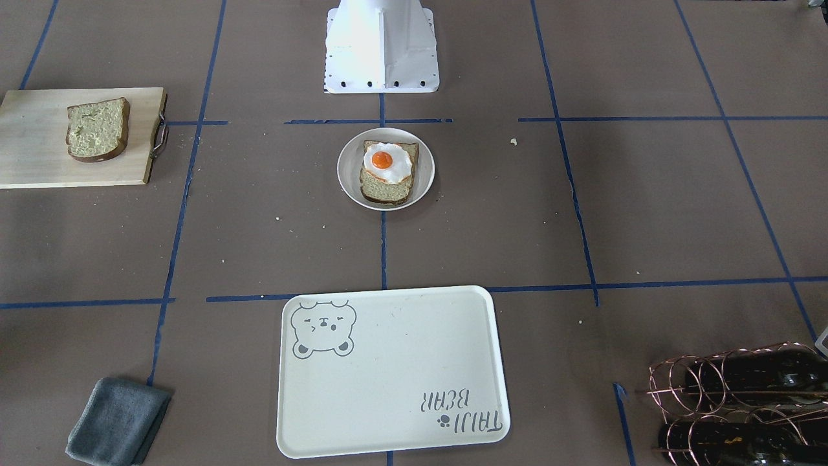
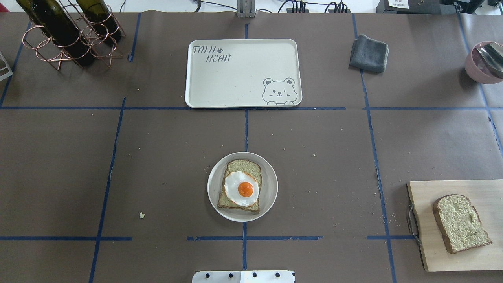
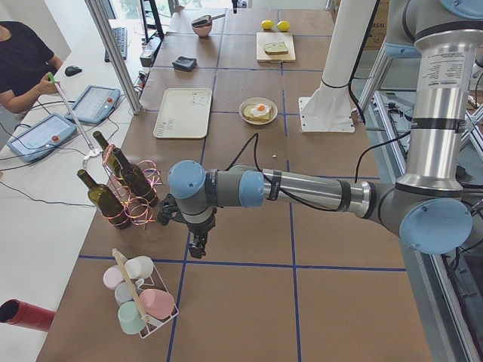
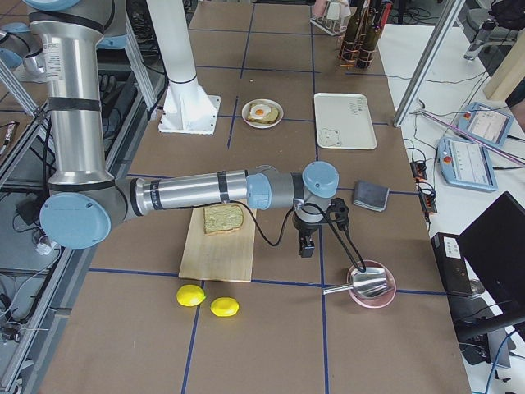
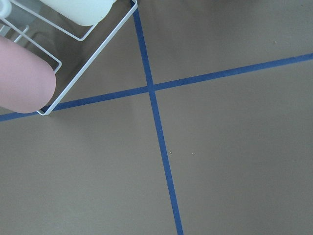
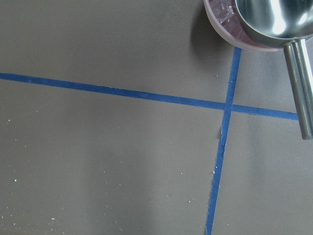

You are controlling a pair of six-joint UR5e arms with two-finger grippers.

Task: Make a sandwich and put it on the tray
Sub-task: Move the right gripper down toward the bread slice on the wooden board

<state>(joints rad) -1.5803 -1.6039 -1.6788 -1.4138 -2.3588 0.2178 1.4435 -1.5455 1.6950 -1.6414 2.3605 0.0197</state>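
Observation:
One bread slice (image 2: 243, 167) lies on a small round white plate (image 2: 214, 184) at the table's middle, with the fried egg (image 2: 241, 188) on top of it. The second bread slice (image 2: 461, 222) lies alone on the wooden cutting board (image 2: 432, 255) at the right. The cream bear tray (image 2: 235, 78) sits empty at the far side. My left gripper (image 3: 196, 247) hangs over bare table by the bottle rack, far from the food. My right gripper (image 4: 305, 246) hangs beside the cutting board, near a pink bowl. Both are open.
A copper rack with wine bottles (image 2: 67, 31) stands far left. A folded grey cloth (image 2: 369, 53) lies right of the tray. A pink bowl with a metal scoop (image 2: 483, 61) sits far right. Two lemons (image 4: 209, 301) lie beyond the board. A wire cup rack (image 3: 139, 294) is by the left gripper.

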